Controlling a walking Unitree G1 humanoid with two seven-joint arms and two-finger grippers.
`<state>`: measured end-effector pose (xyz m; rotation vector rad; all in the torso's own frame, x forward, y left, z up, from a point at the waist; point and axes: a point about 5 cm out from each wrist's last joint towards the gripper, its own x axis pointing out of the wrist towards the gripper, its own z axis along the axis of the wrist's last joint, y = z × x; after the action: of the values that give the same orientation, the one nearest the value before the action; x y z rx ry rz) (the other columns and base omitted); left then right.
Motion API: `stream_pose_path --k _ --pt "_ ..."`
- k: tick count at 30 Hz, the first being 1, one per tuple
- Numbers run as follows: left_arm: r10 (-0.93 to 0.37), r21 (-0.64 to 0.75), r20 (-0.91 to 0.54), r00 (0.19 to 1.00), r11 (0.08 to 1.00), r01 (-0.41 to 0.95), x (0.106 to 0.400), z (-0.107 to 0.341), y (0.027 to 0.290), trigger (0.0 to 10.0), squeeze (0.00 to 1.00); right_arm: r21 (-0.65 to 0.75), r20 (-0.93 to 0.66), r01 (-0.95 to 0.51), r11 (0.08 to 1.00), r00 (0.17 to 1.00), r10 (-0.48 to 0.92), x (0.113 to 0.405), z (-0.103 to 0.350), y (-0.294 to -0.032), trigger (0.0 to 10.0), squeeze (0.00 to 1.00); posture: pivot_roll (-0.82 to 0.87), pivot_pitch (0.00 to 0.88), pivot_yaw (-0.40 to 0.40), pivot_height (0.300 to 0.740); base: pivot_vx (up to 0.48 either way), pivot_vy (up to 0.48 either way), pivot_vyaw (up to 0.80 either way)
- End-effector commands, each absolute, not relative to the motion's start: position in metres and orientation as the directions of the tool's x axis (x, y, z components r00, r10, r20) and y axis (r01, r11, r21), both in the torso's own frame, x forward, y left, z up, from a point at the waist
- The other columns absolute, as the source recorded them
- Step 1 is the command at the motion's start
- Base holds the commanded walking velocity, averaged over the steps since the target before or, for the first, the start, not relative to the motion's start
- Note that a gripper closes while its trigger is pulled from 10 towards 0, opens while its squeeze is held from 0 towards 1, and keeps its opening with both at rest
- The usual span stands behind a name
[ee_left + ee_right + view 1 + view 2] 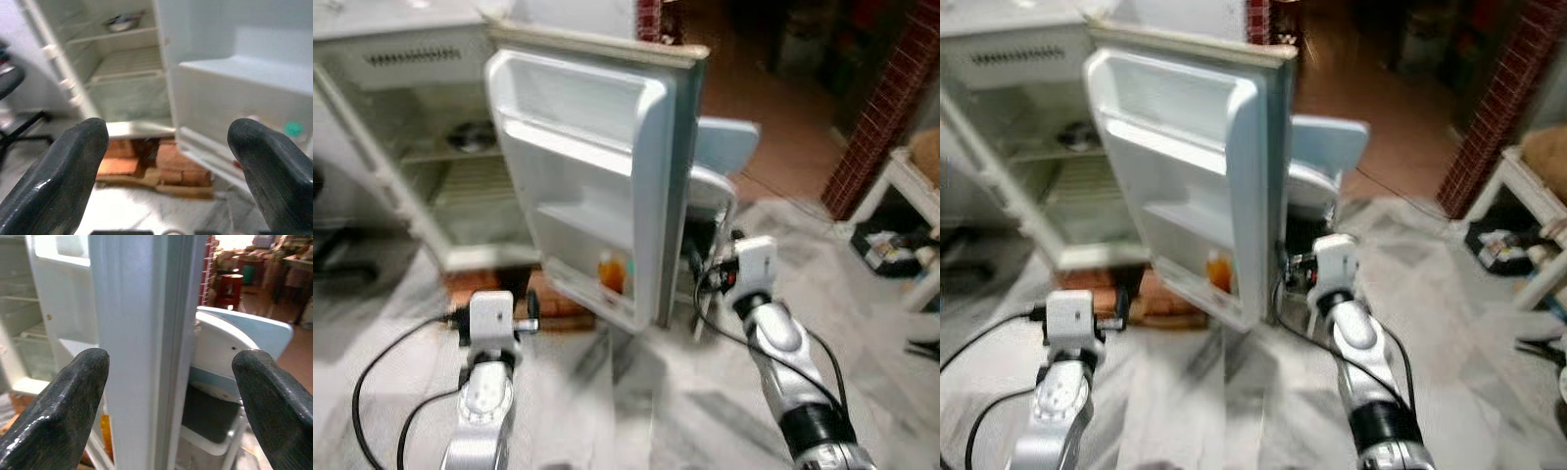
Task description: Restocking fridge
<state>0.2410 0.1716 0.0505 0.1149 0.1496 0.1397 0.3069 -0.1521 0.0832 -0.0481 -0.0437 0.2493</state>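
I stand before the fridge (421,157) with its door (597,186) swung wide toward me, and I judge the step in hand to be working that door, since I carry nothing to stock. To do it well I should keep my right claw (168,382) square to the door's free edge, push flat against the panel rather than pinch it, and mind the orange bottle (612,272) standing in the lowest door shelf so it does not tip. My right claw is spread wide and empty, its fingers straddling the door edge without touching it; a pale blue chair (724,147) sits just behind the door. My left claw (171,161) is likewise spread wide, holding nothing, facing the bricks (146,164) under the fridge. A metal bowl (470,137) rests on an inner shelf.
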Motion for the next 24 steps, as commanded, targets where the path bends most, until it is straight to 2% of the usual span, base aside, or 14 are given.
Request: stream_pose_path --k 1,6,11,15,24 --pt "0.175 0.144 -0.129 0.976 0.977 -0.156 0.239 0.052 0.18 10.0 0.0 -0.051 0.064 -0.264 0.963 0.962 0.267 0.309 0.089 -0.145 10.0 0.0 0.0 0.011 0.037 0.74 0.0 0.0 0.73" --pt "0.179 0.131 -0.129 0.975 0.978 -0.162 0.237 0.052 0.183 10.0 0.0 -0.053 0.062 -0.246 0.968 0.966 0.249 0.309 0.088 -0.146 10.0 0.0 0.0 0.01 0.036 0.74 0.0 0.0 0.7" --pt "0.167 0.126 -0.124 0.978 0.98 -0.151 0.237 0.052 0.183 10.0 0.0 -0.05 0.053 -0.192 0.98 0.98 0.194 0.311 0.087 -0.15 10.0 0.0 0.0 0.013 0.036 0.74 0.0 0.0 0.0" --pt "0.154 0.122 -0.121 0.981 0.983 -0.139 0.237 0.052 0.181 10.0 0.0 -0.083 0.054 -0.143 0.986 0.987 0.148 0.314 0.087 -0.154 10.0 0.0 -0.01 0.012 0.038 0.74 0.265 0.0 0.0" --pt "0.146 0.116 -0.123 0.982 0.985 -0.132 0.237 0.052 0.179 10.0 0.0 -0.091 0.054 -0.131 0.987 0.989 0.137 0.315 0.088 -0.156 10.0 0.0 -0.01 0.014 0.036 0.74 0.304 0.0 0.0"
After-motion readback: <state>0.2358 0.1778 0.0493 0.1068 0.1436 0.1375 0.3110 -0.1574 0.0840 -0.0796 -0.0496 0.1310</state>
